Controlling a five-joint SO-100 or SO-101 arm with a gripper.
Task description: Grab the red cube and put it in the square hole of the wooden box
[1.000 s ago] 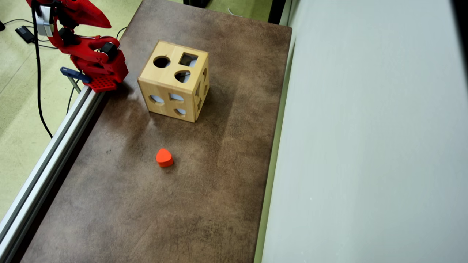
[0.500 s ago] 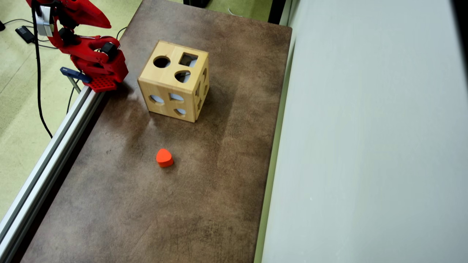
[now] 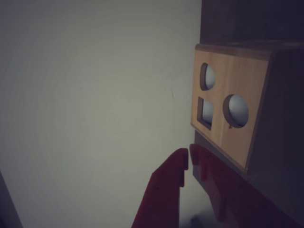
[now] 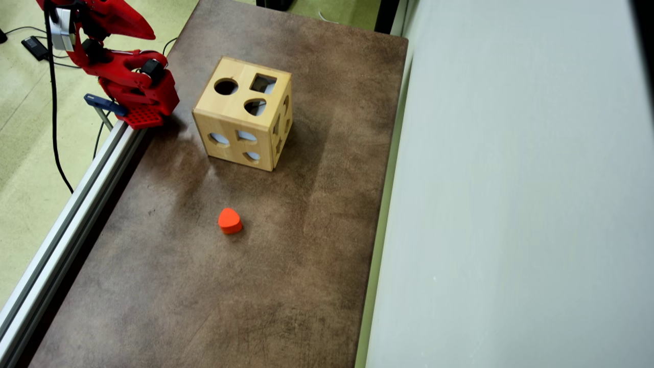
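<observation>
Overhead view: a brown table (image 4: 317,214) held the box (image 4: 244,113), with the red arm (image 4: 122,71) folded at the table's upper-left edge, its base close beside the box.
Box top: 3 cutouts showed, a round hole (image 4: 226,86), the square hole (image 4: 263,83) and a rounded one.
Cube: no red cube was visible in either view; it may have been inside the box, but that could not be told.
Other block: an orange rounded block (image 4: 230,221) lay alone on the table, below the box.
Gripper: in the wrist view the gripper (image 3: 188,159) had its fingertips nearly touching, with nothing between them.
Progress: judged finished or nearly so, since the arm was parked and its grasp empty.
</observation>
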